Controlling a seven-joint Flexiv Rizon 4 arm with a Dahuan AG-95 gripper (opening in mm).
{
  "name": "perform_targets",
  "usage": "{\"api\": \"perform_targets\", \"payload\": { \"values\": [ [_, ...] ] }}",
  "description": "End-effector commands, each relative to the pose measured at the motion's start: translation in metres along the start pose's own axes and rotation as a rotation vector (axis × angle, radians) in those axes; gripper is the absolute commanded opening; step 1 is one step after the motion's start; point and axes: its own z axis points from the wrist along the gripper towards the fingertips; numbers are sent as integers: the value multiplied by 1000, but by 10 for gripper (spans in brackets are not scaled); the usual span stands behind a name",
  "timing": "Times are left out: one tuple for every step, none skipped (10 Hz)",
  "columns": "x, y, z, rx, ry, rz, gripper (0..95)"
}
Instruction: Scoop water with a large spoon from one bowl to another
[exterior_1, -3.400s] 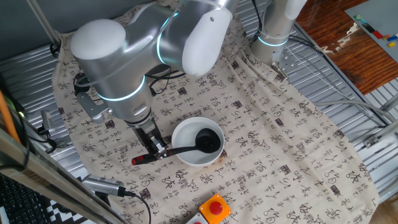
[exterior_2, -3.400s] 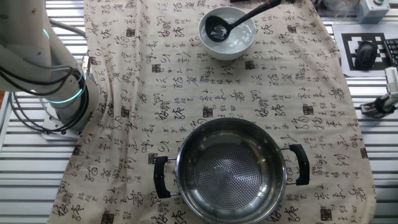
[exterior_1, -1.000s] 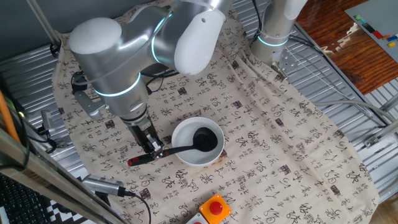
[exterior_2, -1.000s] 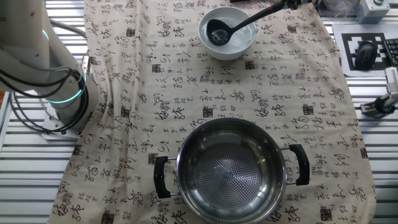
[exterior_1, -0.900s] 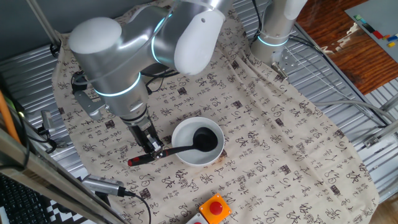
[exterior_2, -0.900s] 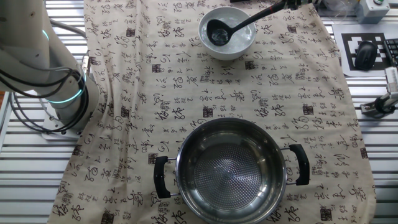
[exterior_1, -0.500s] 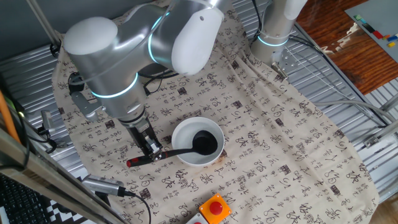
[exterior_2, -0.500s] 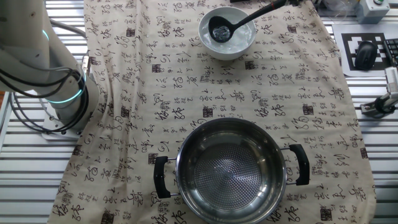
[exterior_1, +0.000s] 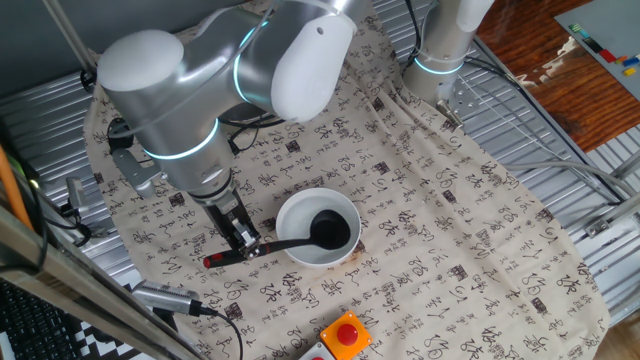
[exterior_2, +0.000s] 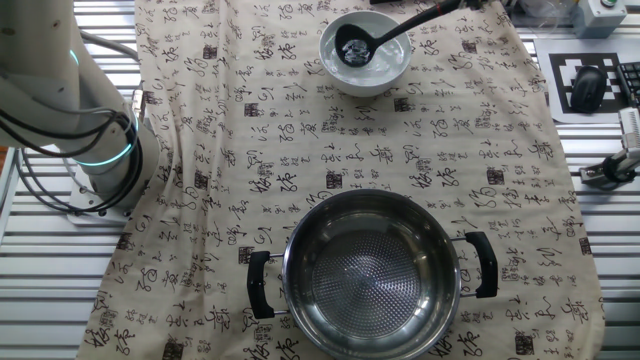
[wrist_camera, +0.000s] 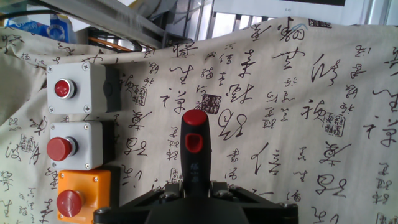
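Observation:
My gripper (exterior_1: 246, 243) is shut on the handle of the black ladle (exterior_1: 272, 243), left of the white bowl (exterior_1: 300, 248). The ladle's cup (exterior_1: 328, 231) sits inside the white bowl; in the other fixed view the cup (exterior_2: 350, 49) holds glinting water inside the white bowl (exterior_2: 385, 72). The handle's red tip (wrist_camera: 195, 118) points away in the hand view, with my fingers clamped on the handle below it at my gripper (wrist_camera: 196, 186). The steel bowl (exterior_2: 370, 265) with black side handles stands apart, near the front of the other fixed view.
The table is covered by a beige cloth (exterior_1: 450, 200) printed with black characters. Button boxes stand beside the white bowl: an orange one with a red button (exterior_1: 345, 335), and grey and orange boxes (wrist_camera: 78, 87) in the hand view. A robot base (exterior_2: 95, 150) stands at the cloth's left edge.
The arm has shifted slightly left and the ladle's cup has moved a little in the white bowl, water now glinting in it. The grip on the handle is unchanged.

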Motion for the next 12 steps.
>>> {"api": "perform_targets", "payload": {
  "values": [
    [0,0,0,-2,1,-2,0],
    [0,0,0,3,4,3,0],
    [0,0,0,4,5,4,0],
    [0,0,0,4,4,5,0],
    [0,0,0,2,4,8,0],
    [0,0,0,-1,2,9,0],
    [0,0,0,-2,2,8,0],
    [0,0,0,-2,4,8,0],
    [0,0,0,-1,6,5,0],
    [0,0,0,-1,5,2,0],
    [0,0,0,6,6,0,0],
    [0,0,0,8,8,2,0]
  ]
}}
